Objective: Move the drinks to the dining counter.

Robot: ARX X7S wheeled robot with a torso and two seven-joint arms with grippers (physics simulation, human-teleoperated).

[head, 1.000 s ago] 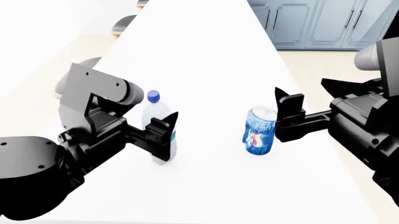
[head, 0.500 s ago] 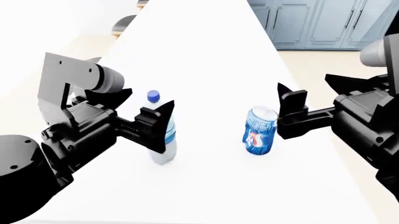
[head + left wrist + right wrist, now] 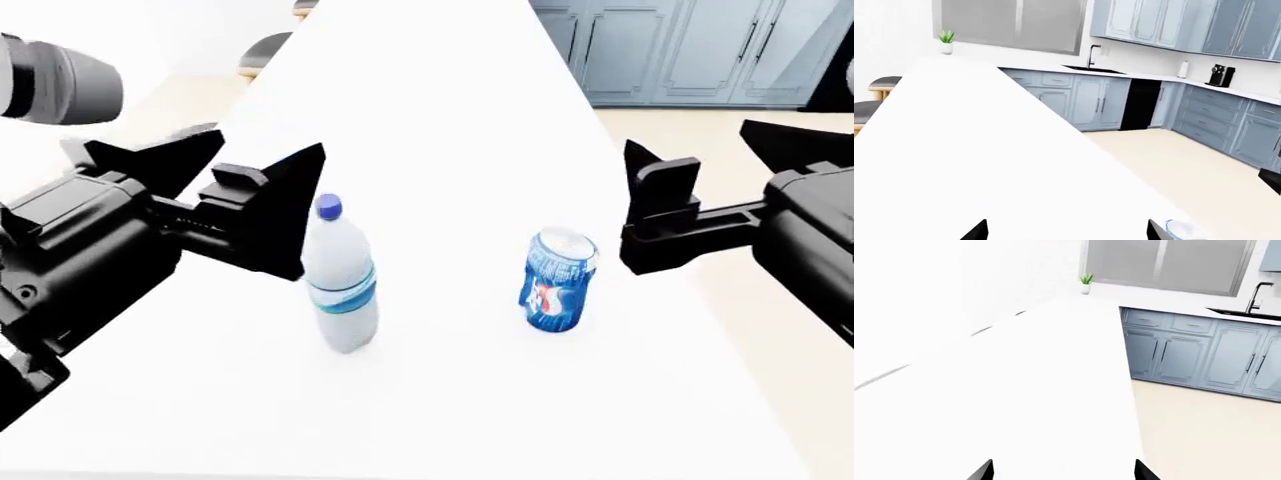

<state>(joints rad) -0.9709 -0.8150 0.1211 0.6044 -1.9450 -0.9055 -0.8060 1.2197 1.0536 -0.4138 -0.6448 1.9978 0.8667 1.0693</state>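
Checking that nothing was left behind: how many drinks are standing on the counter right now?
2. The water bottle stands upright beside the left gripper; the soda can stands near the right gripper. Both are released on the dining counter.

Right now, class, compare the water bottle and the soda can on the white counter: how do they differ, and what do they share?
The water bottle is taller and slimmer; the soda can is shorter and squatter. The bottle is clear plastic with a blue cap and a pale label; the can is solid blue with a red-white logo. The bottle stands upright; the can stands upright too. Both stand free on the dining counter, neither held.
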